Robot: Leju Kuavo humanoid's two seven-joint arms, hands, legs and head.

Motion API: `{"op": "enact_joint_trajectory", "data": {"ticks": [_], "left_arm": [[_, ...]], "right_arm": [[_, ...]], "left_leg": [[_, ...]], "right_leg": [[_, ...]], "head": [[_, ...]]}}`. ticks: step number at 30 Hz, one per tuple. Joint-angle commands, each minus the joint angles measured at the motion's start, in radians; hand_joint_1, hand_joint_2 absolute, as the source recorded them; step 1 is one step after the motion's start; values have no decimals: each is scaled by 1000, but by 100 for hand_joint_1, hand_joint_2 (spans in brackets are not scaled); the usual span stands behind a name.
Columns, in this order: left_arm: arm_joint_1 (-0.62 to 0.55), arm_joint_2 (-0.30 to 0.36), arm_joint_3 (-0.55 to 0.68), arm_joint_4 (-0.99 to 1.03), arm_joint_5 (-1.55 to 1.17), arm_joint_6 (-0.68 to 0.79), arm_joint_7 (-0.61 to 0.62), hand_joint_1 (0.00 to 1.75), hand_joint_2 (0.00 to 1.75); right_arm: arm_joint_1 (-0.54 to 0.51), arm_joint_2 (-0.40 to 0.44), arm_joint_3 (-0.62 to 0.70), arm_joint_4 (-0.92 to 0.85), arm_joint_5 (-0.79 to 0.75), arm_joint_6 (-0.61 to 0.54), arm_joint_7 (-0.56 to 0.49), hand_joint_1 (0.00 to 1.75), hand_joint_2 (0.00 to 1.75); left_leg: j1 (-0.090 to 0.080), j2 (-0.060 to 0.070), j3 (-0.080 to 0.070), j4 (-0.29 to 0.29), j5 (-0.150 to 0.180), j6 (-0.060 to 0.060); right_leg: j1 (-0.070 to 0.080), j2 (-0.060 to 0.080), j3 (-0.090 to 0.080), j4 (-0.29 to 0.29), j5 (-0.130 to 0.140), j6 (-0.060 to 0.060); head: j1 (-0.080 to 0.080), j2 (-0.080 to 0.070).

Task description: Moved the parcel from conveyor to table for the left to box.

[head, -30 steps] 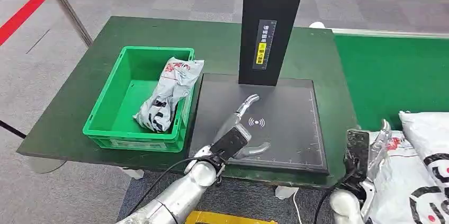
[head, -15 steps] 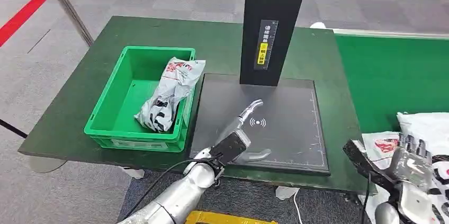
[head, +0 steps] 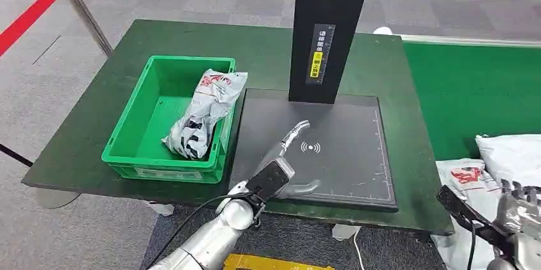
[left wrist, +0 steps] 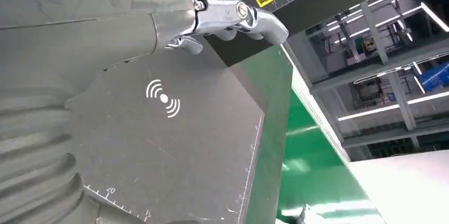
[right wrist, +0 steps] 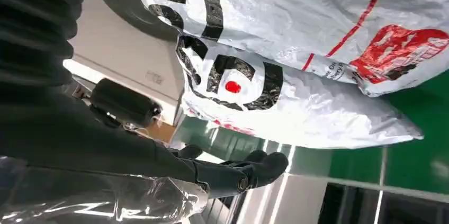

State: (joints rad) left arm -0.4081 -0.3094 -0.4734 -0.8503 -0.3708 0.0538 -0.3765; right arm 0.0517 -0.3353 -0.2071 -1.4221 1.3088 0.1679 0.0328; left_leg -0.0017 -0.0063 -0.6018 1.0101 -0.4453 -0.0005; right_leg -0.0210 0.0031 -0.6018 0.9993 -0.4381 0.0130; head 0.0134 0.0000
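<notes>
My left robot hand hovers empty, fingers spread, above the black scanner pad. Left of the pad, a green crate holds one grey parcel. Right of the pad, white parcels lie on the green conveyor (my right robot hand hovers beside them, fingers apart, holding nothing).

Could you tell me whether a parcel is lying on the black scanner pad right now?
No, the scanner pad is bare apart from the left hand hovering over it.
</notes>
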Motion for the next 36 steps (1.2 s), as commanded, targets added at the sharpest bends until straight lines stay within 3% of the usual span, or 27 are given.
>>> {"op": "enact_joint_trajectory", "data": {"ticks": [1, 9, 15, 25, 31, 32, 33, 34, 36], "left_arm": [[40, 32, 23, 13, 13, -6, -9, 0, 175], [45, 35, 11, 6, 28, 4, -13, 0, 175], [44, 34, 7, 7, 32, 0, -13, 0, 175], [35, 35, -4, 56, 68, -17, -39, 0, 175], [40, 42, -3, 72, 78, -8, -52, 0, 175], [43, 43, -2, 72, 80, -8, -53, 0, 175], [51, 46, -3, 64, 79, 2, -59, 0, 175], [53, 47, -4, 61, 80, 1, -59, 0, 175], [54, 44, -3, 55, 82, 2, -60, 0, 175]], "right_arm": [[-33, 0, -63, 154, -40, 17, -30, 0, 175], [-127, -10, -18, 346, -49, 2, -42, 0, 175], [-129, -12, -8, 368, -51, 7, -42, 0, 175], [-221, 35, 28, 690, -97, -58, -65, 0, 175], [-230, 85, 50, 771, -114, -76, -80, 0, 175], [-231, 90, 53, 776, -116, -77, -82, 106, 175], [-238, 101, 49, 785, -143, -103, -112, 106, 175], [-242, 106, 52, 786, -150, -106, -116, 175, 175], [-252, 116, 50, 779, -166, -110, -126, 175, 175]], "left_leg": [[1, 2, 6, -4, -1, -1], [1, 4, 5, -3, -1, -1], [1, 2, 3, -2, -1, 0], [2, 3, 5, -3, -1, 0], [3, 3, 7, -3, -1, -1], [3, 4, 7, -4, -1, -1], [3, 2, 5, -2, -1, 0], [3, 3, 7, -4, -1, -1], [4, 7, 11, -6, -1, -1]], "right_leg": [[2, 1, 6, -4, 0, -2], [2, 3, 5, -4, 1, -1], [1, 1, 4, -2, 0, -1], [2, 2, 6, -4, 1, -1], [3, 2, 7, -5, 1, -1], [3, 2, 8, -6, 1, -2], [3, 1, 6, -4, 0, -1], [4, 2, 8, -6, 1, -1], [4, 5, 10, -8, 2, -2]], "head": [[0, 0], [0, 0], [0, 0], [0, 0], [0, 0], [0, 0], [0, 0], [0, 0], [0, 0]]}}
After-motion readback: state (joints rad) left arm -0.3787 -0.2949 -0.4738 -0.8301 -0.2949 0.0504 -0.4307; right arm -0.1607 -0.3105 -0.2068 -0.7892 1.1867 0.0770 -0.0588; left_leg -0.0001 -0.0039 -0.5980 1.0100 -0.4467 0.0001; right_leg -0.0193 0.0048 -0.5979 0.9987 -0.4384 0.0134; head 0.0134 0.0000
